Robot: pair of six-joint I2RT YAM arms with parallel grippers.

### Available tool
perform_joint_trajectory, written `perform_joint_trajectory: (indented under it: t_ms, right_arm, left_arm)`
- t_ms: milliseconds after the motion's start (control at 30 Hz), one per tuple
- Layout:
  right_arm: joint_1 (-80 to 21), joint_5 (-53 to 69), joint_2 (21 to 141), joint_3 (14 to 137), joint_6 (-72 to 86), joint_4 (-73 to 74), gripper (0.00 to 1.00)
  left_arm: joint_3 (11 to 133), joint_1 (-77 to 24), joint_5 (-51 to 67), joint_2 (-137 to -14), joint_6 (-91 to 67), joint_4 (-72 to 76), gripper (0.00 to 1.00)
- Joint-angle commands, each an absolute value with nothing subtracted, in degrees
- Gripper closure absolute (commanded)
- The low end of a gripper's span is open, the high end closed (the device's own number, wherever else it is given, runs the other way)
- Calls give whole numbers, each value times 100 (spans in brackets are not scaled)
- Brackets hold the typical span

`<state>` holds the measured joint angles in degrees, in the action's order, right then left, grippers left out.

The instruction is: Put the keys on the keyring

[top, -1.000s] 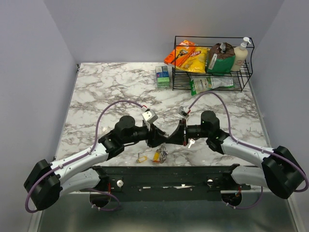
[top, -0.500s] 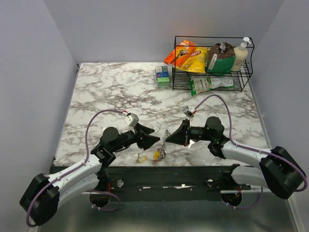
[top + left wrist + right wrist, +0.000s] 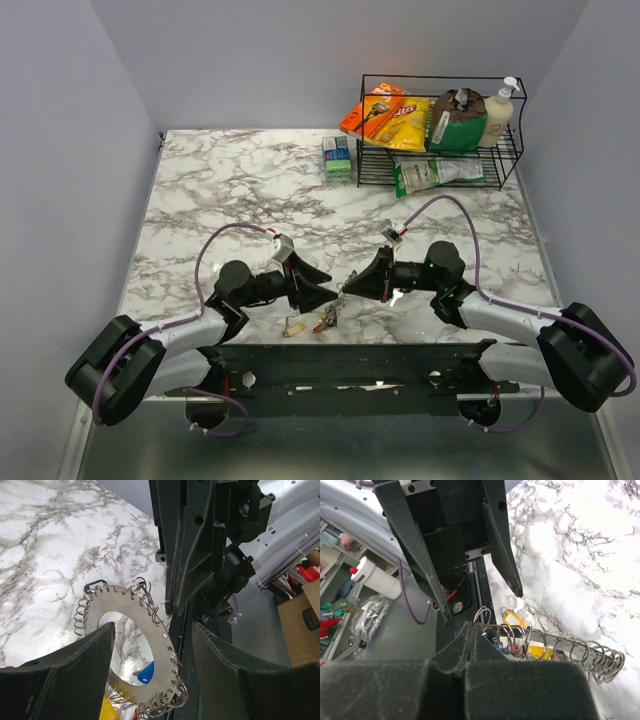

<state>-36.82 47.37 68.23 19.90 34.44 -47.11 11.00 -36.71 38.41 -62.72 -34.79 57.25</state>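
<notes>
Top external view, from the left: the left arm reaches in from the lower left corner across the marble table (image 3: 220, 180). The left gripper (image 3: 330, 287) sits near the bottom centre, pointing right with its jaws spread and the keyring between them.

Just below and right of it, near the table's front edge, keys (image 3: 293, 326) with yellow and red heads hang from the keyring.

The keyring (image 3: 117, 600) hangs between the two grippers, off the marble. In the left wrist view it fills the centre as a flat silver ring-shaped plate with small wire loops all around its rim. A blue key head (image 3: 145, 672) shows through its hole. That arm's own fingers (image 3: 65, 680) stand wide apart at the bottom corners of the frame, with the lower part of the plate showing between them. Whether they touch it I cannot tell.

The right gripper (image 3: 355, 285) faces left, its jaws pressed together on the keyring's rim. In the right wrist view the plate is seen edge-on at the lower right, and a yellow tag (image 3: 510, 616) lies just beyond it.

At the upper right of the top view stands a black wire rack (image 3: 441, 77) holding snack bags and a pump bottle. A small green box (image 3: 338, 158) sits just to its left.
</notes>
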Motion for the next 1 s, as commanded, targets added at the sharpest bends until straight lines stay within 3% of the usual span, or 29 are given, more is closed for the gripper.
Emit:
perform_joint_trajectory:
  t_ms: [0, 267, 467, 667, 767, 967]
  right_arm:
    - [-3727, 4711, 6724, 1978, 3384, -5071, 100]
    - [-3727, 4720, 6662, 1951, 3357, -5045, 100]
    - [-3727, 4711, 6645, 1969, 3340, -5045, 100]
    - [-3727, 4720, 6645, 1978, 3322, -5036, 99]
    - [-3727, 4763, 6662, 2004, 3313, -5019, 100]
    - [-3727, 4737, 6618, 2013, 3287, -4983, 100]
  left_arm:
    - [1380, -3639, 4315, -6705, -3612, 6504, 30]
    - [1678, -3630, 4227, -6864, -3279, 6074, 31]
    - [1705, -3630, 4438, -7049, -3295, 6161, 42]
    - [1565, -3630, 4526, -7154, -3366, 6416, 43]
    - [1538, -3639, 4544, -7242, -3366, 6486, 49]
    - [1556, -3630, 4746, -7681, -3691, 7153, 74]
